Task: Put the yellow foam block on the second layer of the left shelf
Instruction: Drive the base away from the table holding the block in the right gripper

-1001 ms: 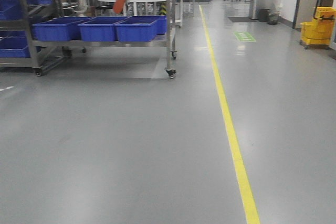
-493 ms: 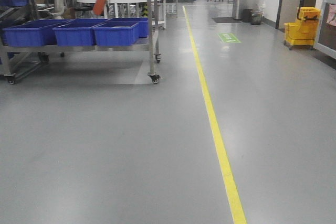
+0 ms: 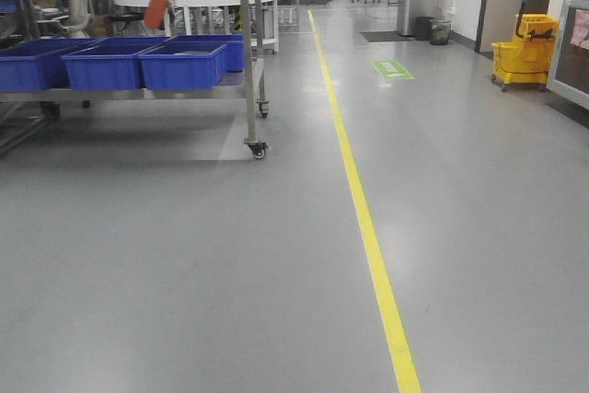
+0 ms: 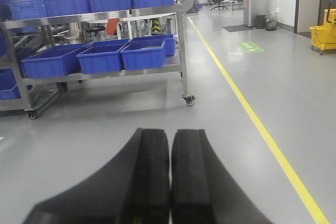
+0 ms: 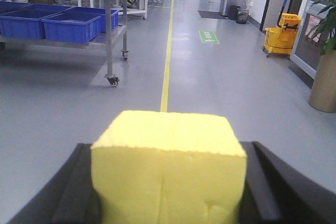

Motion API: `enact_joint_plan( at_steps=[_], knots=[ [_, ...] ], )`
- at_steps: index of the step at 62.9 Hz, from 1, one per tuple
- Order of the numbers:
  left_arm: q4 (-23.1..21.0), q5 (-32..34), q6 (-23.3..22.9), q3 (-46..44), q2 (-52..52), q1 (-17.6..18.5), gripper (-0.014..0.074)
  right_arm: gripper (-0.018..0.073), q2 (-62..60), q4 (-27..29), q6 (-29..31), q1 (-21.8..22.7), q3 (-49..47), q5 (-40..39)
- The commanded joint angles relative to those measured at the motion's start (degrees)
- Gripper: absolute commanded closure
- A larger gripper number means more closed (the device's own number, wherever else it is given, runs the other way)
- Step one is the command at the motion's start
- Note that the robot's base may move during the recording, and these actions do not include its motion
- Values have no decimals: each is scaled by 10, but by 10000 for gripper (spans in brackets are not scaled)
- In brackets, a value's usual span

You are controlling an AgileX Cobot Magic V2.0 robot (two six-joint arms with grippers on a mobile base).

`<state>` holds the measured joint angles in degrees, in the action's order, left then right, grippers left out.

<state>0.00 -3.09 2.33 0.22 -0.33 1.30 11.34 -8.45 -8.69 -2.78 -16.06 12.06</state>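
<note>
The main risk is the block (image 5: 168,156) working loose on the way; it is soft foam held only by side pressure, and a jolt of the base could let it creep forward out of the right gripper (image 5: 169,195); too hard a squeeze would instead deform it, so it may spring aside on release. The shelf (image 3: 250,52) stands well apart, ahead and to the left, so a reach from here would fall short and drop the block on the floor. Its middle level is crowded with blue bins (image 3: 182,63); little bare surface shows, so the block could land in a bin or catch the rail above. The corner post and caster (image 3: 257,148) also lie near the likely approach; clipping them seems possible.

The right gripper is closed on the block, a dark finger showing on each side of it, and the block fills the low centre of the right wrist view; the gripper is held about level, pointing down the aisle along the yellow line (image 5: 167,51). The left gripper (image 4: 169,177) is empty, its pads pressed together, also about level and aimed toward the shelf. Neither arm shows in the front view.
</note>
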Motion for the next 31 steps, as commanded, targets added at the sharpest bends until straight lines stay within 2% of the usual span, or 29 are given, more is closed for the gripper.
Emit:
enact_joint_plan(
  at_steps=[1,31],
  knots=[
    [-3,47,-2,16,-12,-1,472,132,5,-3,5,5,-17,-54],
    [-3,47,-2,16,-12,-1,472,132,5,-3,5,5,-17,-54]
  ],
)
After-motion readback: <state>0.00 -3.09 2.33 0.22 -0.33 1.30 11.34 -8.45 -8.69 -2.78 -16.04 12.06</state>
